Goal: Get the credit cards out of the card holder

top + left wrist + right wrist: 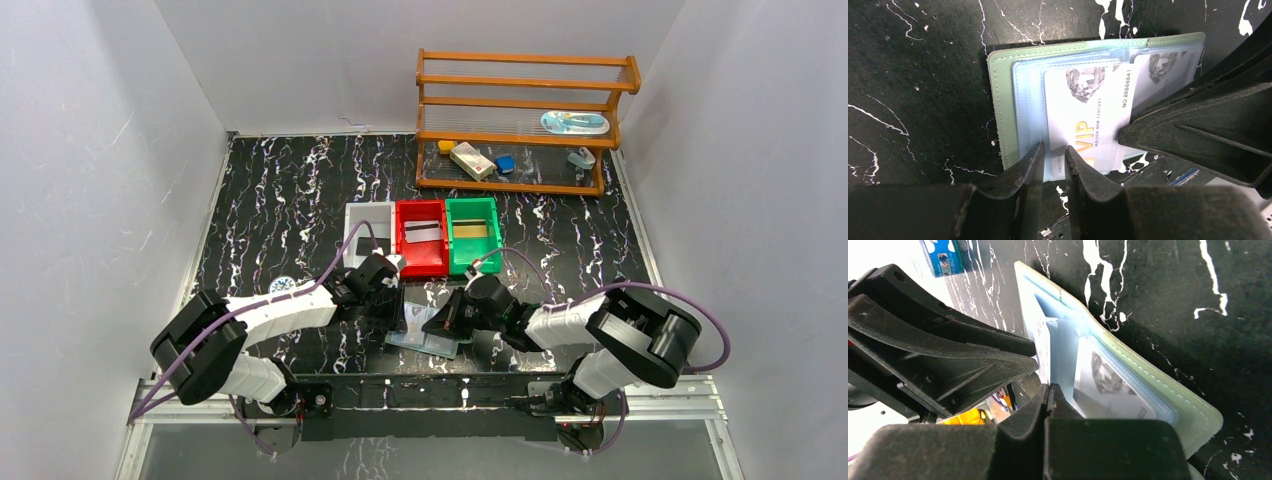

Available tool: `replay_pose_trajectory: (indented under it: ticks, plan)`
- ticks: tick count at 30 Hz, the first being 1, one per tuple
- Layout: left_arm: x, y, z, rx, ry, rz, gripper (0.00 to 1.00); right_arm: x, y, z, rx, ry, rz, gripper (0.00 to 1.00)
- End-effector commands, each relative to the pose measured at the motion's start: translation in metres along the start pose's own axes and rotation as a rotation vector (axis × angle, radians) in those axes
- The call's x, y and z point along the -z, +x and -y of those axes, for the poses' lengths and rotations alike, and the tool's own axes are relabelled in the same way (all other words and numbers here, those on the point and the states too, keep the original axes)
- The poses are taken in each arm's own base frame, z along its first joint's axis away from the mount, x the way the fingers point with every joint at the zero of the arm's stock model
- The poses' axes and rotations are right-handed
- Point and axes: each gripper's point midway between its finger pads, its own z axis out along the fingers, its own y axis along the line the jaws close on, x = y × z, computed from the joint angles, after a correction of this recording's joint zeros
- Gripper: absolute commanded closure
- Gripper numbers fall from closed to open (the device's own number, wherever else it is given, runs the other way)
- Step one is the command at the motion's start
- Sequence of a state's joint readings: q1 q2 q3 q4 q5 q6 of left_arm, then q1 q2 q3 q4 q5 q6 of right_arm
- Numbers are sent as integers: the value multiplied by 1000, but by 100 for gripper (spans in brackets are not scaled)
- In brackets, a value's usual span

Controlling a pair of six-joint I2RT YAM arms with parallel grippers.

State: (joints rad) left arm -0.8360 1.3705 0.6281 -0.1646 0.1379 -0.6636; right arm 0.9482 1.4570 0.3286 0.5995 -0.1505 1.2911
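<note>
the left arm reaches from its base at the near left corner of the tabletop (280, 200) in toward the middle, forearm low, wrist bent so that the left pincer (1054, 150) points down at the card holder (1000, 100). the right arm comes the opposite way from the near right corner, folded at the elbow, and its right pincer (1050, 394) tilts down onto the same holder, so the two pincers meet almost tip to tip over it

the card holder lies open and flat by the middle of the tabletop's near edge, nearer than the red bin (421, 268). its grey-green cover frames clear bluish pockets. a pale vip card (1083, 110) lies slightly askew over the pockets, and a second card (1168, 70) with the same print sits in the pocket beside it

the left pincer's jaws stand a narrow gap apart at the edge of the pockets, with a strip of clear pocket showing between them; whether they nip it or only rest there i cannot tell. the right pincer's jaws are closed together, tips touching the long edge of the vip card, and whether the card is caught between them i cannot tell
</note>
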Motion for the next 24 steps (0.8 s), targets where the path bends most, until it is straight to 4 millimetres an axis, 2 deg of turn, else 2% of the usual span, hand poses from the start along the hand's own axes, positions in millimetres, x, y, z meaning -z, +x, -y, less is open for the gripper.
replay_pose_trajectory:
  ticks: [1, 10, 15, 18, 21, 24]
  plan:
    - [-1, 13, -29, -8, -133, -42, 78, 6, -2, -9, 27, -42, 3, 97]
    - [-4, 14, -31, -8, -137, -48, 78, 13, -5, 6, 12, 16, 1, 94]
    - [-5, 15, -31, -8, -133, -51, 79, 14, -5, 7, 2, 11, -6, 92]
    - [-5, 15, -31, -9, -134, -50, 79, 11, -3, 12, -11, 25, -24, 86]
    - [-5, 15, -30, -9, -126, -51, 79, 9, -1, 9, -18, 5, -37, 84]
    - [-4, 16, -29, -13, -121, -52, 79, 8, -2, 8, -23, 4, -36, 77]
